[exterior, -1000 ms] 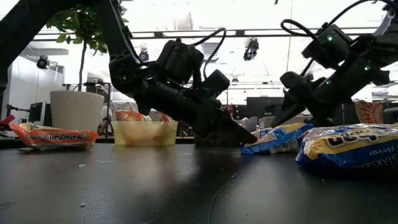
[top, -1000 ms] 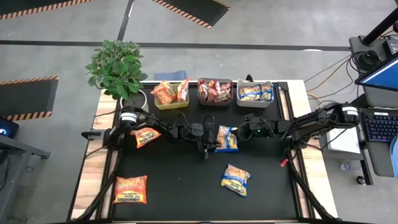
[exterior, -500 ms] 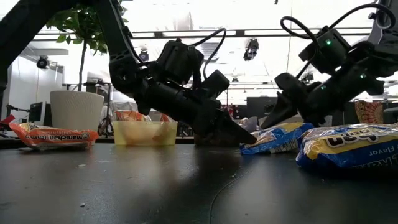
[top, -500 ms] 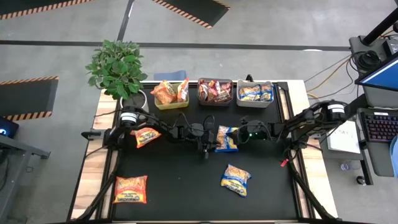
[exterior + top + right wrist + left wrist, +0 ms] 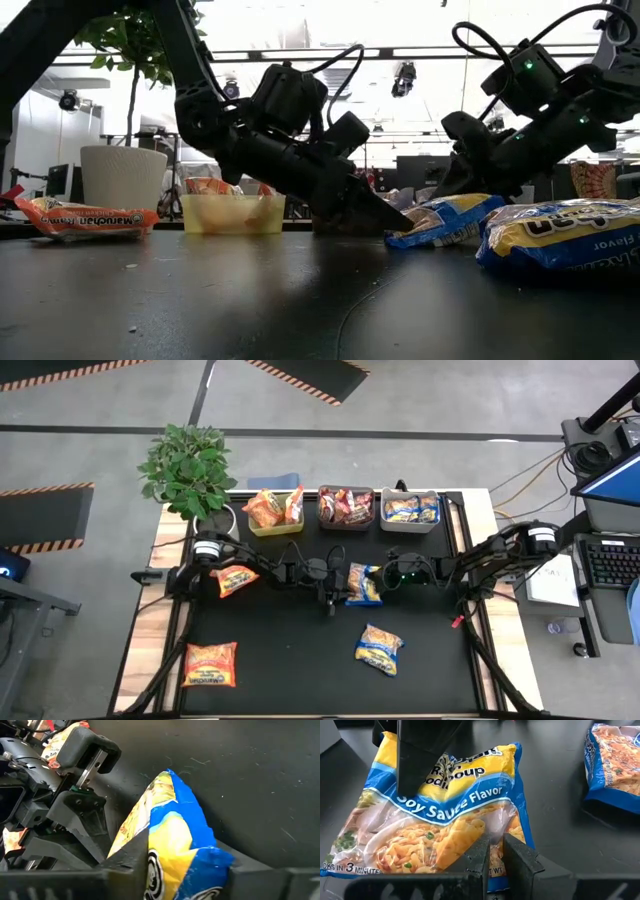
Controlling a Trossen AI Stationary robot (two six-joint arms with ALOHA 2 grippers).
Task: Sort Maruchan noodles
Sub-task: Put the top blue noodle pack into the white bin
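Observation:
A blue-and-yellow Maruchan noodle packet (image 5: 364, 584) lies at the table's middle between my two grippers. My left gripper (image 5: 342, 586) comes from the left, its fingers nearly together on the packet's left end (image 5: 470, 845). My right gripper (image 5: 384, 580) comes from the right and is shut on the packet's other end (image 5: 170, 835). Another blue packet (image 5: 379, 648) lies flat nearer the front. Two orange packets (image 5: 235, 579) (image 5: 210, 664) lie flat on the left. My left gripper presses its shut fingertips (image 5: 481, 854) down on the packet's left end, slanting down from the table's left. That end lies flat on the table (image 5: 400, 228). My right gripper pinches the packet's right end (image 5: 175, 855) between its two fingers, slanting down from the table's right. That end is bunched up and raised a little (image 5: 462, 207), while the rest lies on the table.
Three bins stand along the far edge: one with orange packets (image 5: 273, 510), a dark one with red packets (image 5: 345, 507), a grey one with blue packets (image 5: 409, 510). A potted plant (image 5: 187, 468) stands at the far left corner. The mat's front middle is bare.
My right gripper has tipped down over the packet's right end and shut on it, and that end has bunched up between the fingers. My left gripper has kept still on the other end.

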